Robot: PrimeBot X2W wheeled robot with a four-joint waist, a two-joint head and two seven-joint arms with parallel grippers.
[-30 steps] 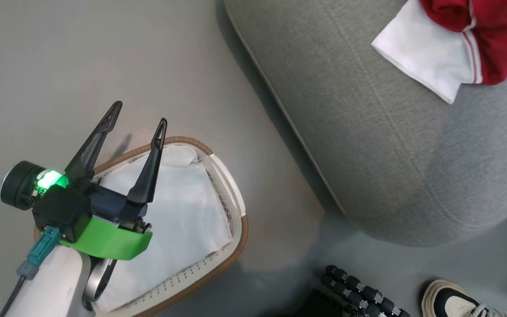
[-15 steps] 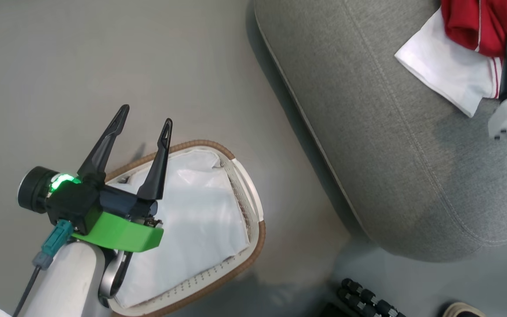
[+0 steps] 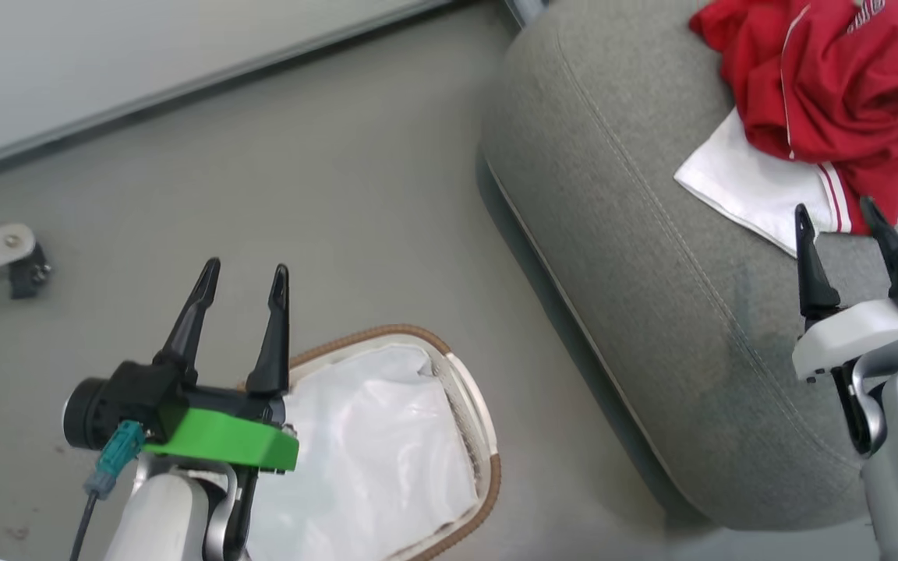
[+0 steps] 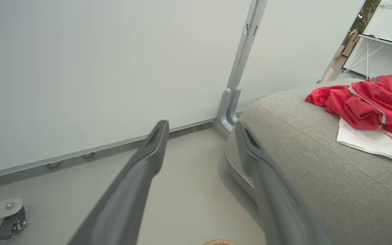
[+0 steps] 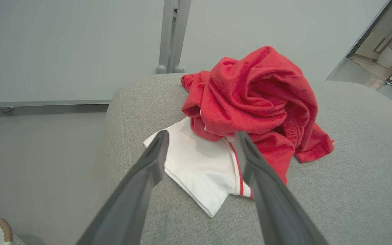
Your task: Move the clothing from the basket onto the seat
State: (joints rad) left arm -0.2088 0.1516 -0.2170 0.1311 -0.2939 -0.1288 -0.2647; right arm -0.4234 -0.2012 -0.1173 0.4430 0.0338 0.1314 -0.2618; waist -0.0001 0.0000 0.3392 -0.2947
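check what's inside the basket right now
Inside the basket lies a crumpled glossy white liner sheet. The left gripper and its arm hide the basket's left part, and whatever might be under the sheet cannot be seen.

A smooth grey floor (image 3: 340,195) is being lit evenly, and only soft shadows are being cast on it. The room is being bounded by pale wall panels (image 4: 97,68), joined at a grey upright post (image 4: 247,51). A metal foot with a caster (image 4: 10,217) is being carried by the floor beside the wall. Through an opening, a white table (image 4: 386,41) is being shown in a brighter space.
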